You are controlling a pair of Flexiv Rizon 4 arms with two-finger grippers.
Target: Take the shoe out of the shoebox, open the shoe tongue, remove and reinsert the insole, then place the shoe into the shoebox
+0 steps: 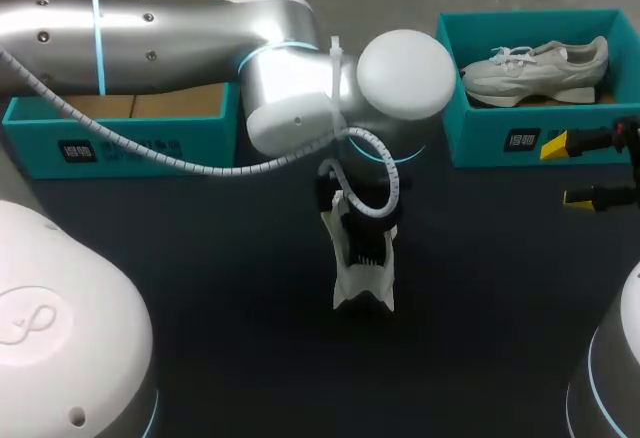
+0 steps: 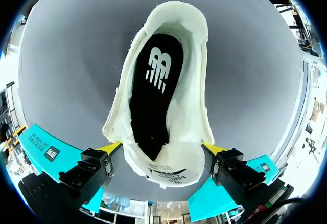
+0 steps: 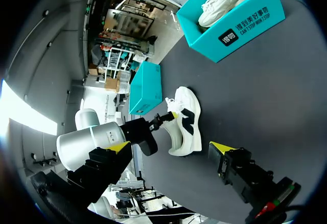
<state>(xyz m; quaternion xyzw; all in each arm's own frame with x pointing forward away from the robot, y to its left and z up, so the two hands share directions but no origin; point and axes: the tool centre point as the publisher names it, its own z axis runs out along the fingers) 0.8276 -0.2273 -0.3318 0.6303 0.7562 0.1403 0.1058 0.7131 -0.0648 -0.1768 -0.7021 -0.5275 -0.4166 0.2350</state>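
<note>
- Head view: my left arm [image 1: 150, 38] is coming in from the left and crossing to the middle of the dark worktop [image 1: 200, 298].
- The left pincer [image 1: 355, 238] is pointing down onto a white shoe [image 1: 362, 283]. The shoe is standing on its sole in the open middle of the worktop, outside both boxes, with its heel end away from the pincer.
- A teal left shoebox [image 1: 130, 143] is sitting at the far left, partly behind the arm.
- A teal right shoebox [image 1: 490, 143] is sitting at the far right, with a second shoe [image 1: 535, 68] lying inside it.
- The right pincer [image 1: 565, 171] is hanging at the right edge, just in front of the right shoebox. Its fingers are spread and nothing is between them.
- Left wrist view: the shoe is lying straight ahead between the fingers, and the yellow fingertips [image 2: 110, 147] are pressing against its two sides, so the left pincer is clenched on the shoe.
- The black insole [image 2: 150, 96] is lying inside the shoe, and the tongue [image 2: 168, 170] is sitting nearest the pincer with its inner side showing.
- Right wrist view: the right pincer is released and well apart from the shoe, which is standing side-on ahead of it with the left pincer at its laced end.
- Both shoeboxes are standing beyond the shoe.
</note>
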